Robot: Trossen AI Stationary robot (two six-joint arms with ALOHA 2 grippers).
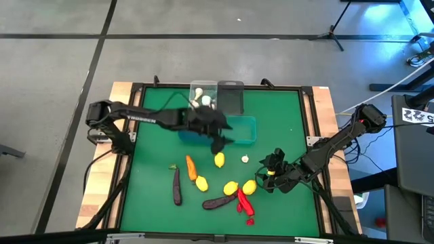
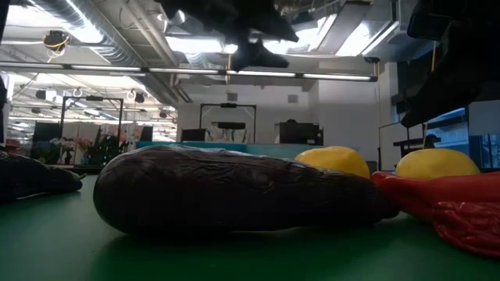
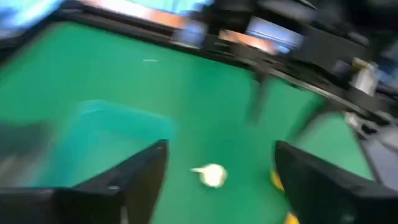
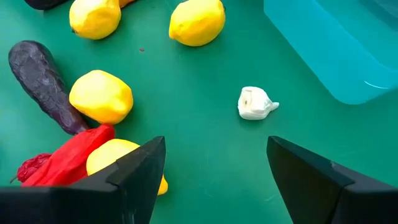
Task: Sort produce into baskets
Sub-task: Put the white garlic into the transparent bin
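Eggplant (image 2: 234,191) fills the low view, unsorted with lemons (image 1: 230,187) and chilies (image 1: 244,202). Left gripper (image 1: 218,142), fingers spread and empty, hovers by the teal basket (image 1: 247,130); right gripper (image 1: 269,169), likewise spread, faces the garlic (image 4: 255,103), which needs straddling next

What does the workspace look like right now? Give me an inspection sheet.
Surface: green mat in a wooden-edged frame.
Job's things: loose on the mat are one garlic bulb, four lemons, a carrot, two eggplants and red chili peppers. More garlic sits in the clear bin; beside it stand a dark grey bin and teal bins.
Clutter: nothing seen.
Grippers: left gripper open, empty, beside the teal bins; right gripper open, empty, low beside the lemons.
Cables: white cable on the floor.
Surroundings: concrete floor, stand leg.
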